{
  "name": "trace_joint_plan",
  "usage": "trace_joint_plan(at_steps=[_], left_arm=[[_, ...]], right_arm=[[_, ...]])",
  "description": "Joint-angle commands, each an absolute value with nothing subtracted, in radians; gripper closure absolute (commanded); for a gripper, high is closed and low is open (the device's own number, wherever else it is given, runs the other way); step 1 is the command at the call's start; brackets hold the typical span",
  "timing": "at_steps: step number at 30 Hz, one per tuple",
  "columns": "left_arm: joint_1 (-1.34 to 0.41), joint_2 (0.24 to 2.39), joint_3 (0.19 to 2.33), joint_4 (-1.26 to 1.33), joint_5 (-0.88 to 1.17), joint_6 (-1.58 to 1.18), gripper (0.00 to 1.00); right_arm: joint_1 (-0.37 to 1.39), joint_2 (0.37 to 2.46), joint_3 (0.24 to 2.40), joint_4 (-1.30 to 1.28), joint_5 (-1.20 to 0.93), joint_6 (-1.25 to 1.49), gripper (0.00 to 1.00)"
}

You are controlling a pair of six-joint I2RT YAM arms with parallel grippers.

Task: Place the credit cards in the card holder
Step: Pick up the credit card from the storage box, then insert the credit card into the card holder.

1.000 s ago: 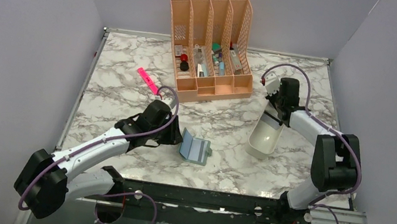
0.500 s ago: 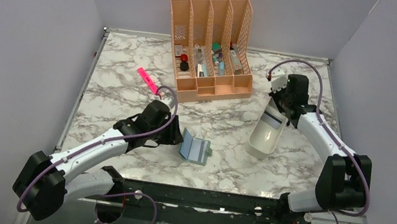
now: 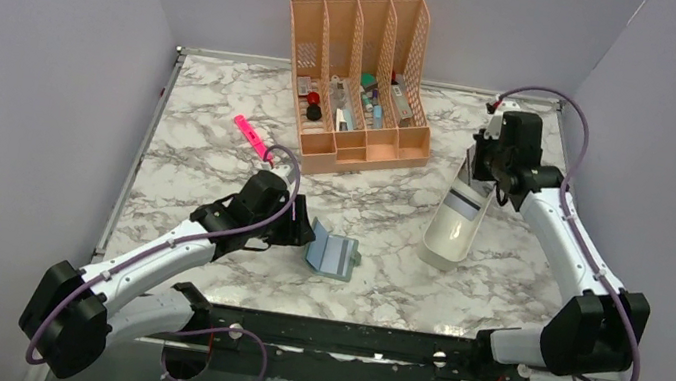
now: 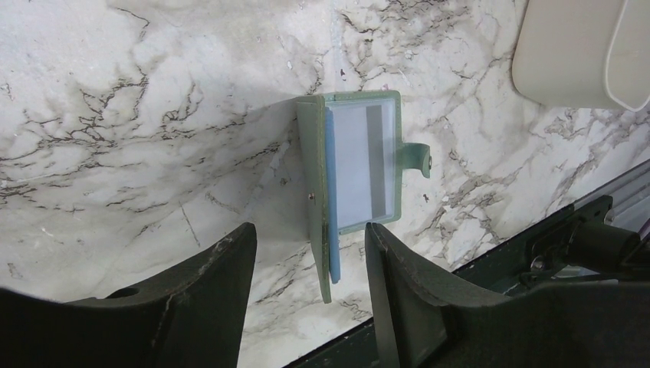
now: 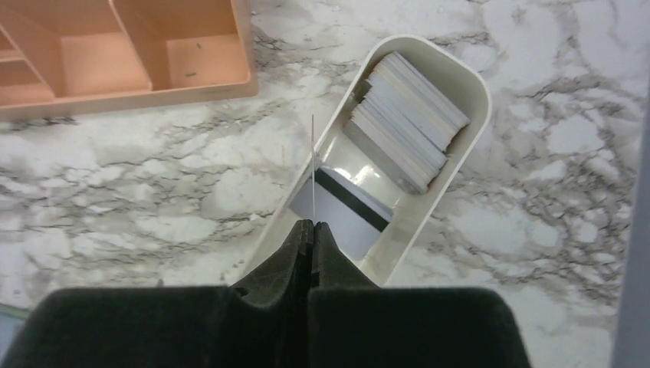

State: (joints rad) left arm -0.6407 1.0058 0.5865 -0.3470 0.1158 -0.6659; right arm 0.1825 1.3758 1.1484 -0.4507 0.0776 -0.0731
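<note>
The grey-green card holder (image 3: 333, 253) lies open on the marble with one flap standing upright. In the left wrist view the card holder (image 4: 360, 165) shows a clear pocket with a pale card in it. My left gripper (image 3: 301, 230) (image 4: 309, 230) is open, its fingers on either side of the upright flap without touching it. My right gripper (image 3: 480, 171) (image 5: 312, 223) is shut on a thin credit card (image 5: 313, 169), seen edge-on above the white tray (image 5: 418, 230). The tray holds a stack of cards (image 5: 410, 119) and a flat card with a black stripe (image 5: 345, 207).
The long white tray (image 3: 448, 237) lies right of centre, and its end shows in the left wrist view (image 4: 575, 54). A peach slotted organizer (image 3: 362, 73) (image 5: 115, 46) with small items stands at the back. A pink highlighter (image 3: 251, 137) lies at left. The black front rail runs just past the card holder.
My right arm has risen and turned above the tray's far end with the card pinched. The left arm and card holder have not moved.
</note>
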Motion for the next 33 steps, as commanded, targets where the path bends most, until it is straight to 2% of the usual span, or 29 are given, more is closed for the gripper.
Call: trace_joint_plan(at_steps=[1,9,12,19,33], left_arm=[[-0.634,0.99,0.598,-0.357,0.115,-0.673,0.42],[-0.634,0.992,0.613,-0.354,0.104,-0.671,0.39],[-0.635,1.0,0.619,-0.349,0.109,-0.666,0.38],[-0.634,1.024,0.615,-0.345,0.097,-0.667,0.37],[-0.634,1.002,0.606,-0.382,0.001,-0.7,0.41]], right_arm=[[0.204,1.363,1.185,-0.569,-0.018,0.161,0.99],[0.246,1.285,1.097,-0.512,-0.265,0.418,0.99],[0.299,1.256,1.035,-0.434,-0.299,0.493,0.99],[0.468,1.221,0.896,-0.268,-0.302,0.628,0.99],[0.652,1.288,0.684,0.04,-0.291,0.868,0.99]])
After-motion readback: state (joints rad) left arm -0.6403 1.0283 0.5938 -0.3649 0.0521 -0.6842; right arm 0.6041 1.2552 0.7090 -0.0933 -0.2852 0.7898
